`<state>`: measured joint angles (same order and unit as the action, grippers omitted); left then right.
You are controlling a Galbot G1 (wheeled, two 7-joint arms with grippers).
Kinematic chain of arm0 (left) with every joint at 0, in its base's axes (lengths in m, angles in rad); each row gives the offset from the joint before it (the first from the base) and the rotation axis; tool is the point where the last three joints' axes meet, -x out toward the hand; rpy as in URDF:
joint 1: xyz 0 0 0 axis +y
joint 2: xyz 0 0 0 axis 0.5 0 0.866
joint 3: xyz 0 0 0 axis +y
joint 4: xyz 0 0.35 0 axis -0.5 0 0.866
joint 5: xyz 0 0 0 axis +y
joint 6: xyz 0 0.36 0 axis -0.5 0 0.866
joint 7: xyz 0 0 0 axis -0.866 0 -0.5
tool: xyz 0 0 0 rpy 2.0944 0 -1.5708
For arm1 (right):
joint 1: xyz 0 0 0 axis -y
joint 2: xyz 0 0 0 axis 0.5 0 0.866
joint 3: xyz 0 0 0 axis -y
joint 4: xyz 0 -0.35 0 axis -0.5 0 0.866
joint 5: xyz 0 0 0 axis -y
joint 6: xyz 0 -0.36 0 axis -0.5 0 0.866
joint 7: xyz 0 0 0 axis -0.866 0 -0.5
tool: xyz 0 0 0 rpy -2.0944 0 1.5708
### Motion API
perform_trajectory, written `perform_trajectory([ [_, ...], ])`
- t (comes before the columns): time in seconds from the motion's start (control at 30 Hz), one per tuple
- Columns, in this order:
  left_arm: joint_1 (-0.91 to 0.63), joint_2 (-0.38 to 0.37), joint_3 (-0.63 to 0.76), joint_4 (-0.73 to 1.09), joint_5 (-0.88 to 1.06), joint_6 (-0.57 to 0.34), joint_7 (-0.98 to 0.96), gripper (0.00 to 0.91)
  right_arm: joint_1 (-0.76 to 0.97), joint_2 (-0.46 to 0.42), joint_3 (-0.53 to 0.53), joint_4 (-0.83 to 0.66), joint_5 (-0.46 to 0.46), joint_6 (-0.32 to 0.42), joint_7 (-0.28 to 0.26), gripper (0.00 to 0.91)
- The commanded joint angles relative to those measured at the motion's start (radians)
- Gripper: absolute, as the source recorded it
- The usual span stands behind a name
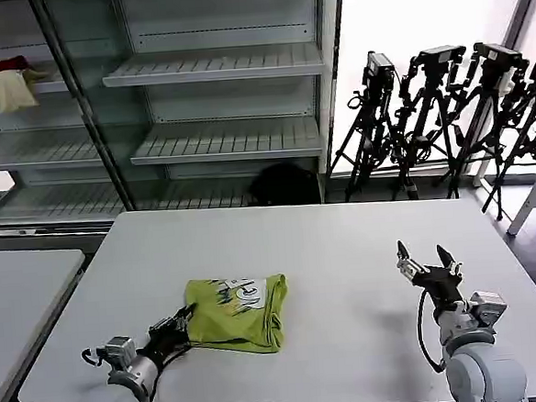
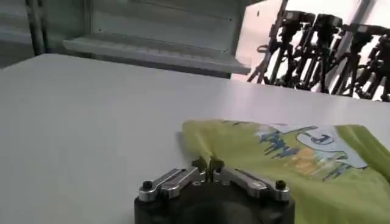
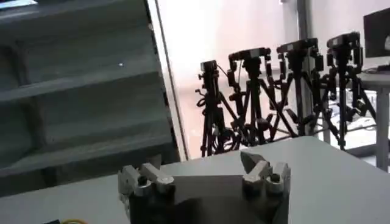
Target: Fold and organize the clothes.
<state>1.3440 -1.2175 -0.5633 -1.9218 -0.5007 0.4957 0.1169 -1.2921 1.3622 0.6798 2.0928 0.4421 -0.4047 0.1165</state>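
one folded T-shirt (image 1: 237, 312), two grippers, left gripper (image 1: 186, 314), right gripper (image 1: 426, 258)

Grey arms, black end effectors, cables

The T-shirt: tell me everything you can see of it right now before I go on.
The T-shirt is lime yellow-green, looks like soft cotton, and lies folded into a compact, slightly rumpled bundle on the white table, toward the robot's left. A white printed graphic with blue marks faces up on its far side. The left gripper is at its left edge, jaws closed on the fabric there. The right gripper hovers well apart, jaws open.
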Motion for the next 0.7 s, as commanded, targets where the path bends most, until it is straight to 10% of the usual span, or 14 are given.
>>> perform_trajectory([
  [0.03, 0.014, 0.000, -0.034, -0.004, -0.001, -0.084, 0.006, 0.000, -0.001, 0.000, 0.002, 0.002, 0.000, 0.001, 0.001, 0.907],
  [0.3, 0.055, 0.087, -0.169, 0.012, 0.110, -0.176, 0.028, 0.000, 0.003, 0.001, -0.002, -0.004, 0.001, 0.004, 0.001, 0.907],
  [0.7, 0.071, 0.426, -0.507, 0.110, 0.267, -0.214, 0.116, 0.000, 0.006, 0.001, -0.009, -0.031, 0.003, 0.029, -0.003, 0.907],
])
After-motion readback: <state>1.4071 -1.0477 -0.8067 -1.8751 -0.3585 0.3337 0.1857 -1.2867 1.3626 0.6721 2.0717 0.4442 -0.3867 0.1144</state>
